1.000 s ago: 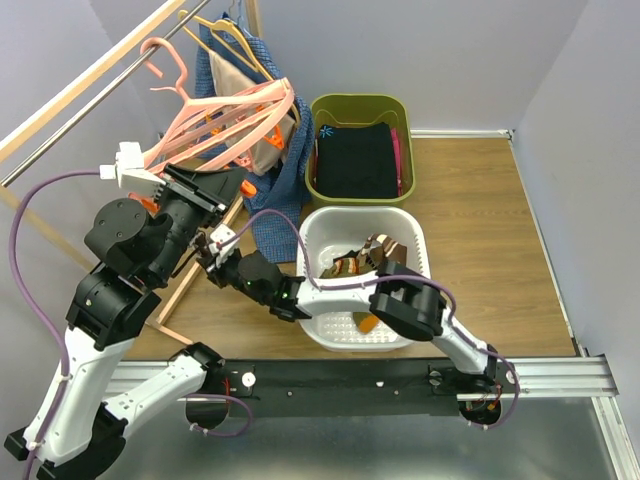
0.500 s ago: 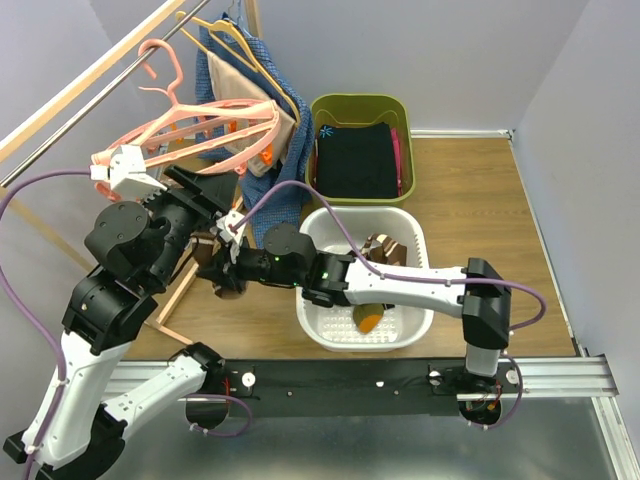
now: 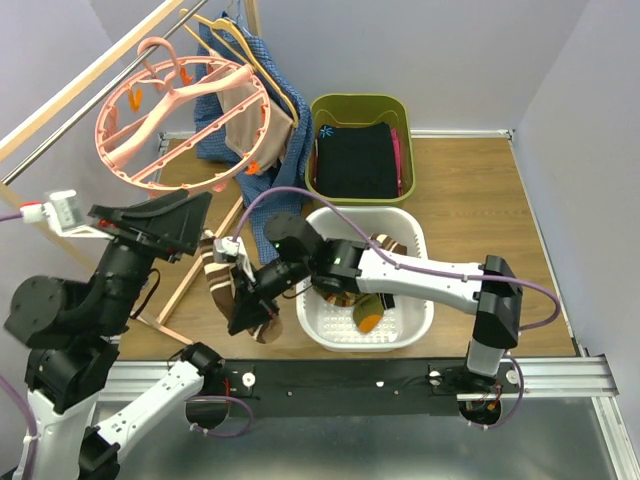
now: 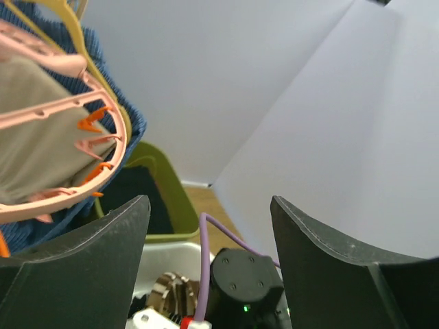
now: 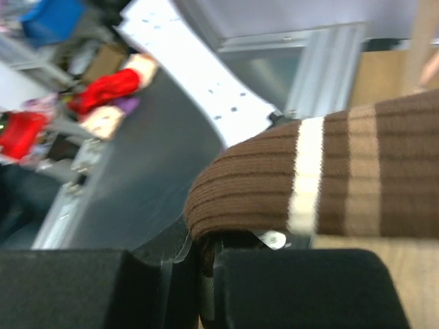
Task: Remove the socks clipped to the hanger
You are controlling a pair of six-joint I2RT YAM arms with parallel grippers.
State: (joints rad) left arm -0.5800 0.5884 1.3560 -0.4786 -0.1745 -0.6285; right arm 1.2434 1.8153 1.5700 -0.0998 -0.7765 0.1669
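Clenching a brown striped sock (image 3: pixel 214 279) in my right tool (image 3: pixel 247 302), left of the white basket (image 3: pixel 416 236); left tool (image 4: pixel 209 229) released.

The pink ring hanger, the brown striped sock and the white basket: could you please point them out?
pink ring hanger (image 4: pixel 75 192), left wrist view, lower rim.
brown striped sock (image 5: pixel 384 171), right wrist view, ribbed body.
white basket (image 3: pixel 360 212), top external view, far rim.

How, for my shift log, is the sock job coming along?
Done: socks lie in the basket. In hand: the right gripper clamps a brown striped sock outside the basket; the left gripper hangs open. Left: drop that sock. I see no sock on the hanger, though not every clip shows.
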